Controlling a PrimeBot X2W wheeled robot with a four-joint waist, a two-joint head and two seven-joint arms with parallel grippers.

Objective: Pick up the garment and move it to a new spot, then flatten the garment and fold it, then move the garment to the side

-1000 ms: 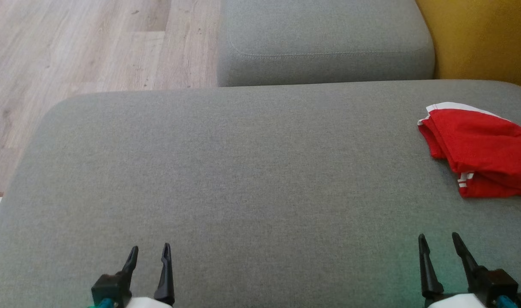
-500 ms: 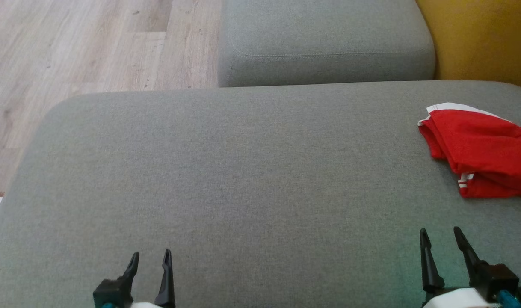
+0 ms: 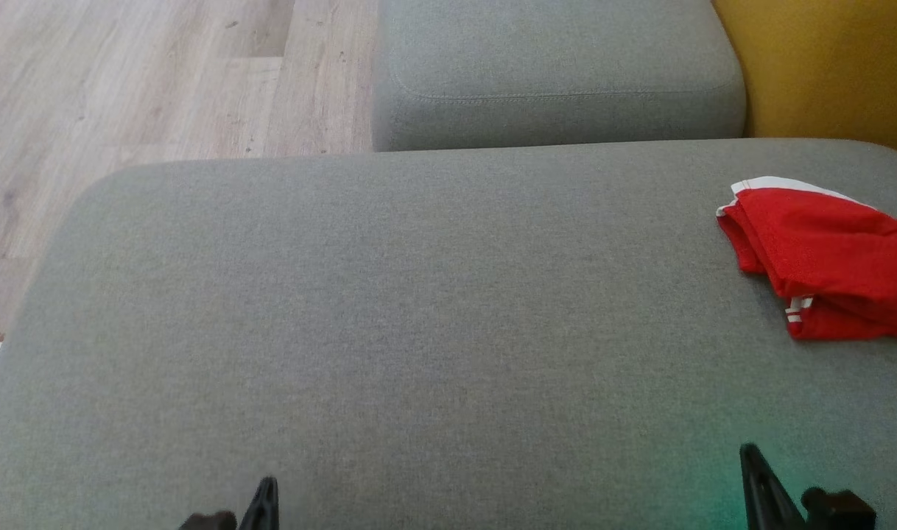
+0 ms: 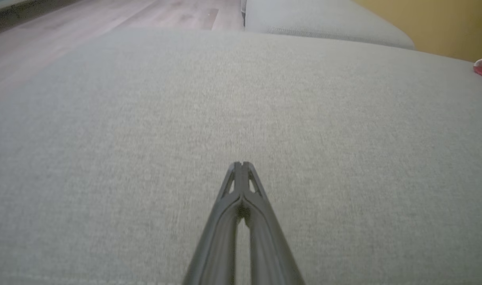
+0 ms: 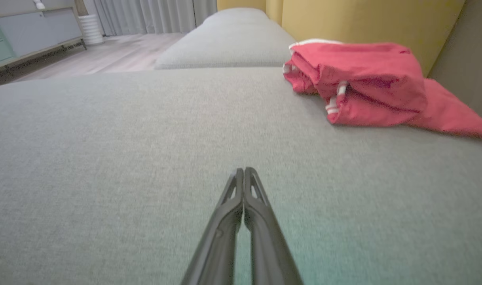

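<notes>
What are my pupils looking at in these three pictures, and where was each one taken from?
This is a wheeled robot with two arms. One picture comes from a camera on its head, looking down at a grey cushion. The other two come from wrist cameras, looking along the long dark left fingers and right fingers, which do the grasping. Both pairs are shut and hold nothing. A folded red garment with white trim lies untouched on the cushion, to the robot's right. Beyond are a wooden floor and a yellow sofa backrest.
</notes>
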